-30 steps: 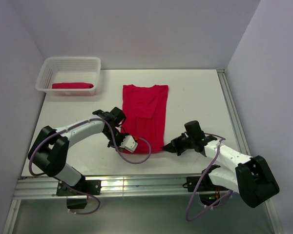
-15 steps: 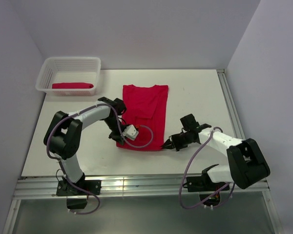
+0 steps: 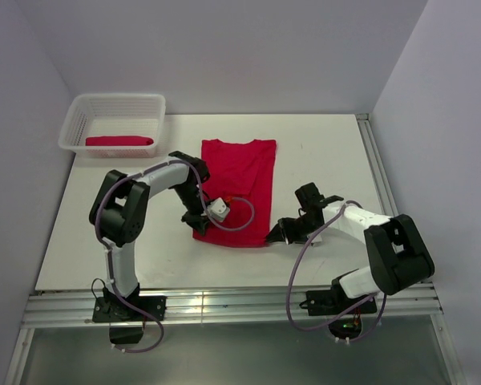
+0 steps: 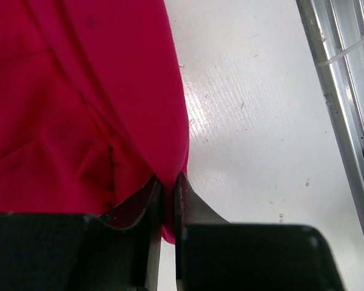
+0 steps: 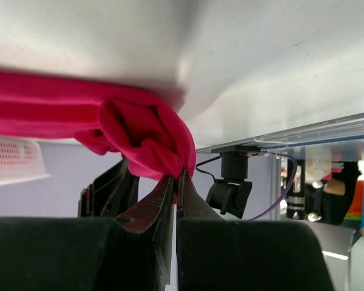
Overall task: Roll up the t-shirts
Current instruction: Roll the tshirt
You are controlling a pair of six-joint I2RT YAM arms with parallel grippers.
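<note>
One red t-shirt [image 3: 240, 172] lies folded into a long strip in the middle of the white table, with its near hem bunched up. My left gripper [image 3: 198, 228] is at the hem's left corner. In the left wrist view it [image 4: 168, 189] is shut on the edge of the cloth [image 4: 79, 91]. My right gripper [image 3: 271, 238] is at the hem's right corner. In the right wrist view it [image 5: 175, 177] is shut on a curled fold of red cloth [image 5: 139, 130]. A second t-shirt [image 3: 119, 141] lies rolled in the basket.
The white lattice basket [image 3: 72, 120] stands at the table's far left corner. A metal rail [image 3: 224, 303] runs along the near edge and another [image 3: 381, 176] along the right side. Grey walls close in the left, back and right.
The left gripper has moved slightly away from the near edge and carried its corner of the shirt's near hem with it. The strip now looks shorter. Both arms have swung their elbows inward.
</note>
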